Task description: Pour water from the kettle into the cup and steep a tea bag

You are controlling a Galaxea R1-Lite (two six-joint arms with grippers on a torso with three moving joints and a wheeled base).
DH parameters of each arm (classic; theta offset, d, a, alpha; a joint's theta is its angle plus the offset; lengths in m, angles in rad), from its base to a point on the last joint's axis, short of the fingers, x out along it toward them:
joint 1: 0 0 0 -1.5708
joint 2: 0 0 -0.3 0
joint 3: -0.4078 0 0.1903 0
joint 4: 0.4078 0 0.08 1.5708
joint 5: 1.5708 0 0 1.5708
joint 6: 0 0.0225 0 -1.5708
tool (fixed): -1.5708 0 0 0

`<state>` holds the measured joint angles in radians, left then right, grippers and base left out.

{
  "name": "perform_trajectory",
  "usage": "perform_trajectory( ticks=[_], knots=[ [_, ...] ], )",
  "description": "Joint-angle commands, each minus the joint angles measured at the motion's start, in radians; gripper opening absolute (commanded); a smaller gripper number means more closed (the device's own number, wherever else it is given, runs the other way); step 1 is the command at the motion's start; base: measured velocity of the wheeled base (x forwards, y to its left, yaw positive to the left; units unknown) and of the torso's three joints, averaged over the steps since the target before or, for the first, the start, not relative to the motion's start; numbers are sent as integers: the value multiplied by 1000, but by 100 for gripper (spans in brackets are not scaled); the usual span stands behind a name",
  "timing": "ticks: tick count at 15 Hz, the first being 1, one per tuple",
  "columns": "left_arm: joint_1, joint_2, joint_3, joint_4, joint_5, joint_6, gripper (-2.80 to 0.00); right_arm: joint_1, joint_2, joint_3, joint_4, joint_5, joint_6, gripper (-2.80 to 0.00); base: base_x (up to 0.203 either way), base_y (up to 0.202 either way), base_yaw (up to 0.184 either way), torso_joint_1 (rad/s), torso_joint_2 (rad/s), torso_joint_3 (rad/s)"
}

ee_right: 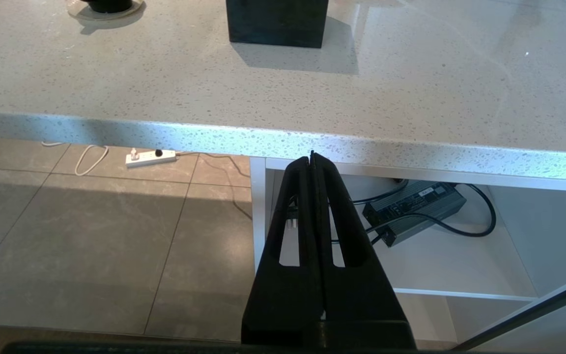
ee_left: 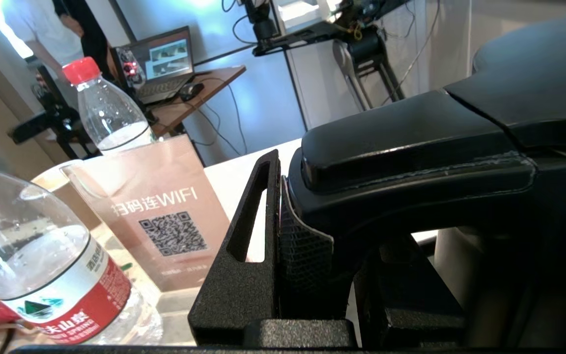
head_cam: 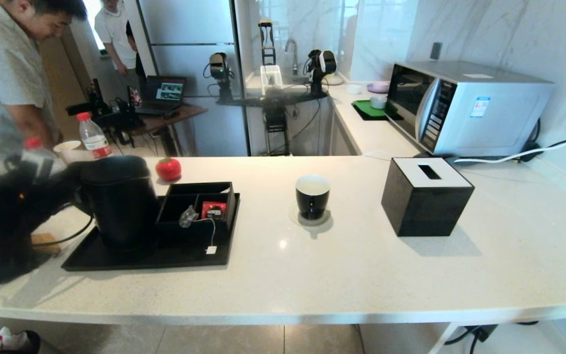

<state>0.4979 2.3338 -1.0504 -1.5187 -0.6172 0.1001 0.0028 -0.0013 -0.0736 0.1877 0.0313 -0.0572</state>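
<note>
Black textured fingers [ee_left: 307, 255] of our left hand [head_cam: 74, 189] are clamped on the loop handle of the kettle [head_cam: 121, 201], which stands on the black tray [head_cam: 140, 258] at the left of the table [head_cam: 312, 275]. We judge the step to be the grasp before lifting; next the kettle must be raised and carried to the cup [head_cam: 312, 195], which sits apart on its coaster, then tipped spout-first. The tea bag [head_cam: 189, 216] lies in the tray's organiser, string trailing out. Our right hand [ee_right: 312, 162] waits in front of the table edge, fingers pressed together, empty. Count: one kettle, one black cup, one tea bag, two red-capped bottles [ee_left: 111, 118].
</note>
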Motion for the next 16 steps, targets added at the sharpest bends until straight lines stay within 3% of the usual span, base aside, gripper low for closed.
perform_trajectory(
  ticks=[1,7,16],
  knots=[
    [4,-29,4,-36,0,-17,-280,0,1,0,1,1,-1,-280,0,0,0,0,0,0],
    [16,-69,6,-38,7,-64,-280,0,1,0,1,1,-1,-280,0,0,0,0,0,0],
    [129,-118,17,-37,-1,-82,-280,0,1,0,1,1,-1,-280,0,0,0,0,0,0]
  ],
)
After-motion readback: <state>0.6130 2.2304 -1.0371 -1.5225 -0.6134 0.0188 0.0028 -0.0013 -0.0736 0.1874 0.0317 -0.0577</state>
